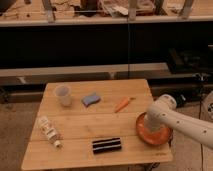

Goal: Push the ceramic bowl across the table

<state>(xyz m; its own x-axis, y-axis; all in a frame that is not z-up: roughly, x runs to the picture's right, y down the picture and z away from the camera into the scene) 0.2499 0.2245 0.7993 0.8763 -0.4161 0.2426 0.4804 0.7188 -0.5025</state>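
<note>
The ceramic bowl point(159, 137) is a wide, shallow orange-red dish near the right edge of the light wooden slatted table point(90, 125), toward the front. My white arm reaches in from the right and bends down over the bowl. The gripper point(150, 125) is at the bowl's left inner side, in or against it. The arm covers much of the bowl's middle.
A translucent white cup point(63, 95) stands at the back left. A blue sponge point(90, 99) and a small carrot point(123, 104) lie at the back middle. A plastic bottle point(49, 131) lies at the front left. A black striped packet point(107, 145) lies at the front middle.
</note>
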